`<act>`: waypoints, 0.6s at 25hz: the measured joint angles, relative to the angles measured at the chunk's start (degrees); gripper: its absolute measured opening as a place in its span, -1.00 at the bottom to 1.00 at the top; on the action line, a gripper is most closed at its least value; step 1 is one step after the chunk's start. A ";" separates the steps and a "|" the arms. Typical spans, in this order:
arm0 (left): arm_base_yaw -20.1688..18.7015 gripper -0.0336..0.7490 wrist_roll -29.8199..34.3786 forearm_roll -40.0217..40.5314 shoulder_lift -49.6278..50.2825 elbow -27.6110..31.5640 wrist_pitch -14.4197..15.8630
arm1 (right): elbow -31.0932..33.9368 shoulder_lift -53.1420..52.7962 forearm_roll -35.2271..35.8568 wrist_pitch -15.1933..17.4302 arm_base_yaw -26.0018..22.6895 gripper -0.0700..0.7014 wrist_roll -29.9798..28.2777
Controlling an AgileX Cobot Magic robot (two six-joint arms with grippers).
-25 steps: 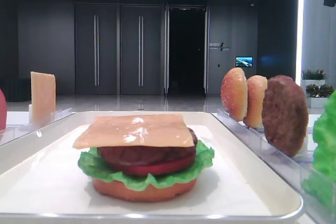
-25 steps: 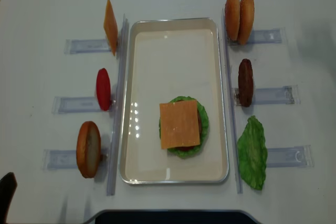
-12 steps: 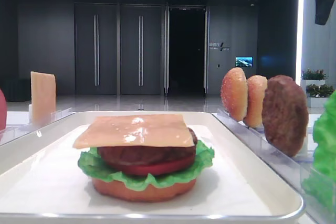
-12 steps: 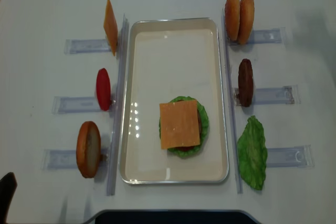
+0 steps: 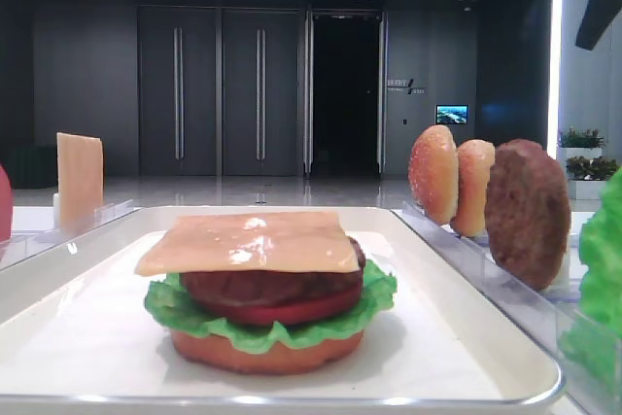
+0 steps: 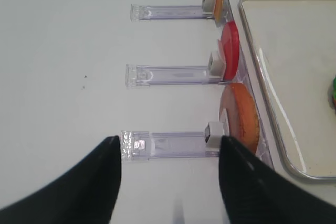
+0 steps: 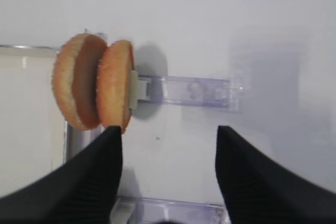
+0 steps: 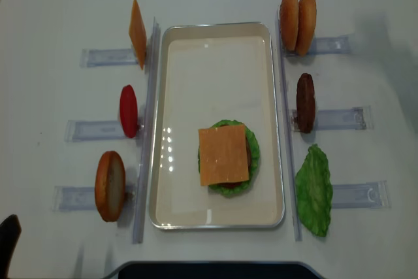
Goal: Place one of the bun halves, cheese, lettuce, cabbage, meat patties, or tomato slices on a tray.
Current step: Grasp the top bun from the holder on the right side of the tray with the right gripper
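I see the bun halves (image 7: 94, 88) standing on edge in their clear rack (image 7: 184, 91) right of the tray (image 8: 171, 129). My right gripper (image 7: 167, 174) hovers nearby, jaws spread, empty. Left gripper (image 6: 169, 179) spread too, holding nothing.

place: big lobby or hall, demo setup | cues: dark panelled doors (image 5: 219, 94) far beyond my grippers, small wall screen (image 5: 451, 115), potted plants (image 5: 581, 138)
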 joint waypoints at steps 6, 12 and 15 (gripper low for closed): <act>0.00 0.25 0.00 0.00 0.00 0.00 0.00 | 0.00 0.00 0.00 -2.90 5.54 0.26 6.55; 0.00 0.25 0.00 0.00 0.00 0.00 0.00 | 0.00 0.23 0.00 -7.37 9.92 0.32 8.09; 0.00 0.25 0.00 0.00 0.00 0.00 0.00 | 0.00 1.22 -0.15 -8.02 11.46 0.40 8.16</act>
